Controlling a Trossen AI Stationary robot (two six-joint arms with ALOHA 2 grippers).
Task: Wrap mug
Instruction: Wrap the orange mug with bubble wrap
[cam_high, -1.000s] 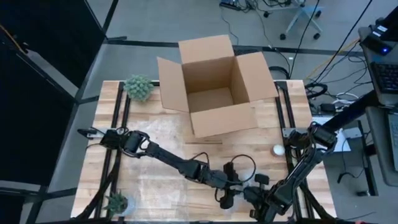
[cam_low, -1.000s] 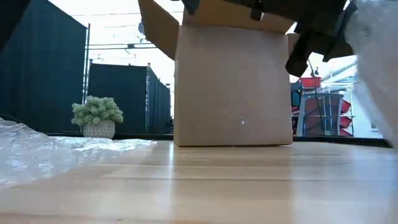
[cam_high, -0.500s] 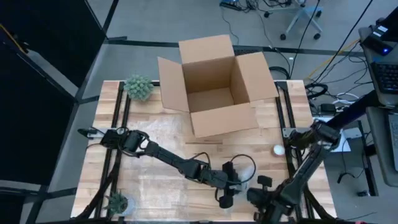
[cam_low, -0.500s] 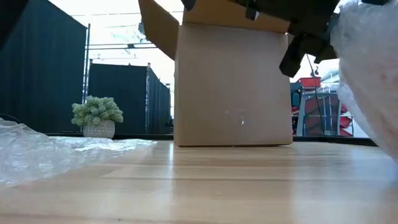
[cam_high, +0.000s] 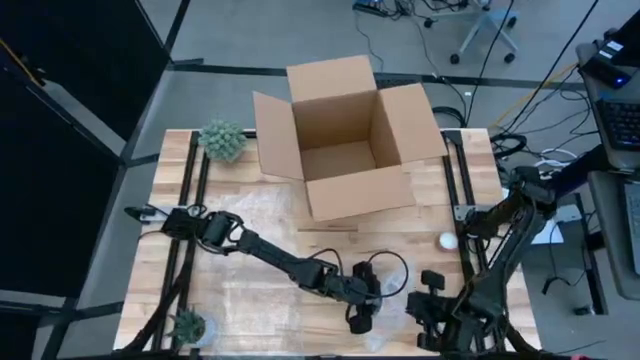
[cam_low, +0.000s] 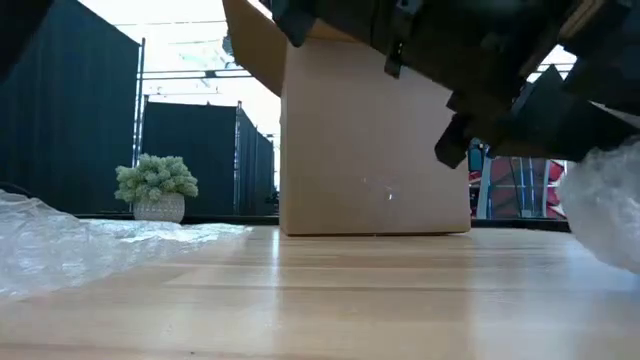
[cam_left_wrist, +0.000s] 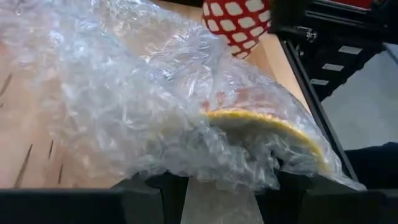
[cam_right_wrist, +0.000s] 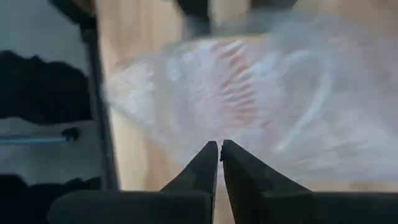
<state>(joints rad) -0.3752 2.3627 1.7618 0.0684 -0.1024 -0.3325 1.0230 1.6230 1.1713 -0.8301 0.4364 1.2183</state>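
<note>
I had the left gripper (cam_high: 368, 300) clamped on the bubble wrap (cam_left_wrist: 143, 106) covering the mug (cam_left_wrist: 261, 127) at the table's near edge, the right gripper (cam_right_wrist: 219, 163) pinched closed nearby.

A robotics lab or workshop; black curtain panels (cam_high: 70, 130) stand left of the wooden table (cam_high: 240, 220); cables (cam_high: 520, 100) and an office chair (cam_high: 490, 30) sit far right.

The table (cam_high: 250, 290) is lit bright and even from above. From table height the far room glows white, and the cardboard box (cam_low: 375, 140) looks dim. The bubble wrap (cam_right_wrist: 249, 93) is blurry up close.
</note>
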